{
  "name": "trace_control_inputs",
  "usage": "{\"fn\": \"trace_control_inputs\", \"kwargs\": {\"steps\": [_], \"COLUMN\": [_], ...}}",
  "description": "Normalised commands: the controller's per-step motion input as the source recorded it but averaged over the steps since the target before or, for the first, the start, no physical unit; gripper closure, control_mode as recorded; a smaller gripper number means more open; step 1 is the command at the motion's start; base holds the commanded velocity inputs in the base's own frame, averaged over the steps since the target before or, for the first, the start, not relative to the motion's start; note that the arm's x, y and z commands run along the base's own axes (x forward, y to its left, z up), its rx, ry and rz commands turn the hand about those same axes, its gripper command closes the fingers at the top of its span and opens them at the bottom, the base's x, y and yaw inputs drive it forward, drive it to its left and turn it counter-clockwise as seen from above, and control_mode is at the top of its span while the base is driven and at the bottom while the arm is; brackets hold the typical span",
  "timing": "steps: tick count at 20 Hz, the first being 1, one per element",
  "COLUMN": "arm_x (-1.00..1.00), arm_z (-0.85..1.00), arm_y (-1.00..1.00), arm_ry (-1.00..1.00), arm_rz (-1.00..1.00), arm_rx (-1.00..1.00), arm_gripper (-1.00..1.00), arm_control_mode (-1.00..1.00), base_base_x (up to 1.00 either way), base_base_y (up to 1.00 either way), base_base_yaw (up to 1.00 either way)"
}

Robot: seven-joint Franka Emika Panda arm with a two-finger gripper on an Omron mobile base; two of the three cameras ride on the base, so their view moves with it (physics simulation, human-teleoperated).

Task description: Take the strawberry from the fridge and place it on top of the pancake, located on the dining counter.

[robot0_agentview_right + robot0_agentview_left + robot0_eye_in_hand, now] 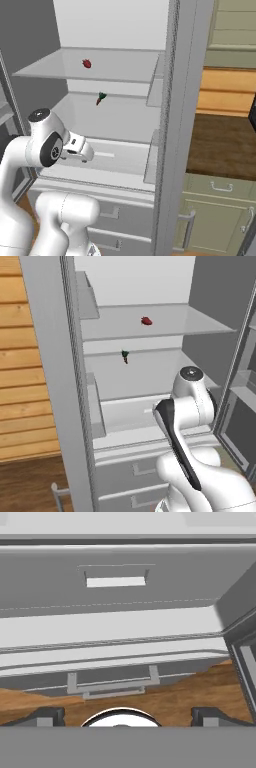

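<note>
Found strawberry point(146, 321) resting on upper shelf point(210, 326) of opened fridge point(50, 381); gripper point(129, 717) fingers spread apart, holding nothing.

dark-red strawberry point(146, 320), light-grey fridge point(50, 381), pale shelves point(200, 323), wood-grain floor point(175, 699)

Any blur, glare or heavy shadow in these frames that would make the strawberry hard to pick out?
Left base view: flat, even light, no glare; the strawberry reads crisp red on the pale shelf. Right base view: equally sharp, the strawberry small but distinct. Hand view: soft shading on the fridge drawers; the finger tips are dim at the bottom.
</note>
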Motion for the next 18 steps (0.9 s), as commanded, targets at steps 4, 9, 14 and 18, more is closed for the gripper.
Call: {"fn": "trace_control_inputs", "kwargs": {"steps": [4, 9, 14, 18], "arm_x": [0.00, 0.00, 0.00, 0.15], "arm_z": [0.00, 0.00, 0.00, 0.03], "arm_y": [0.00, 0.00, 0.00, 0.00], "arm_ry": [0.00, 0.00, 0.00, -0.09], "arm_rz": [0.00, 0.00, 0.00, 0.00], "arm_rx": [0.00, 0.00, 0.00, 0.00], "arm_gripper": [-1.00, -1.00, -1.00, -1.00], "arm_control_mode": [1.00, 1.00, 1.00, -1.00], "base_base_x": [0.61, 0.54, 0.48, 0.00], "base_base_y": [0.31, 0.19, 0.03, 0.00], "base_base_yaw": [-0.02, -0.02, 0.00, 0.00]}}
